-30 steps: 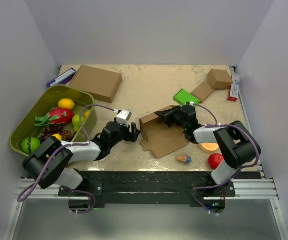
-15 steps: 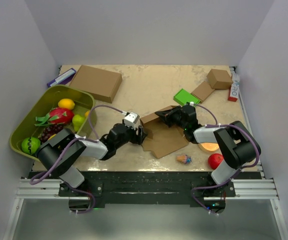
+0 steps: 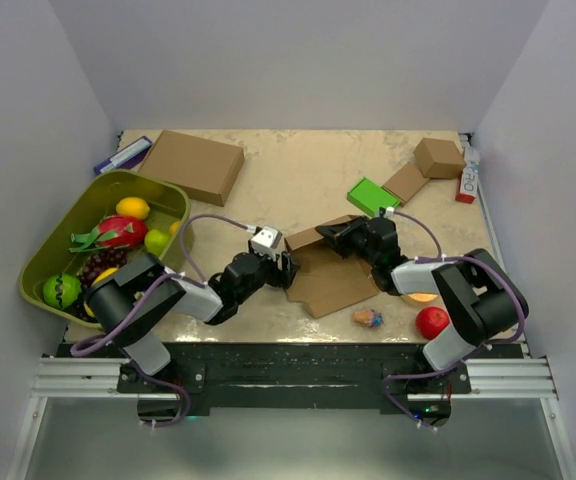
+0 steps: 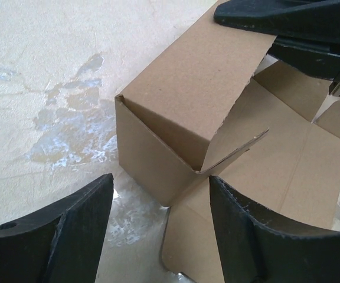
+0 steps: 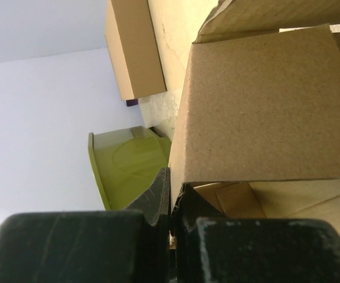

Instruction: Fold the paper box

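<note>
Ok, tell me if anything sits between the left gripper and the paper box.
Nothing visible does. The left gripper stands open right at the paper box's near corner, with only table between. The right gripper pinches the far flap, off that path.

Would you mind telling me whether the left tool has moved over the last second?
Yes. The left tool has slid rightward, away from the green fruit basket, up to the left edge of the paper box, its jaws open.

Loads of bare table [image 3: 298,165] behind the paper box [image 3: 326,278]; green block [image 3: 373,194] sits far-right of it, fruit tub [image 3: 106,181] off left.
</note>
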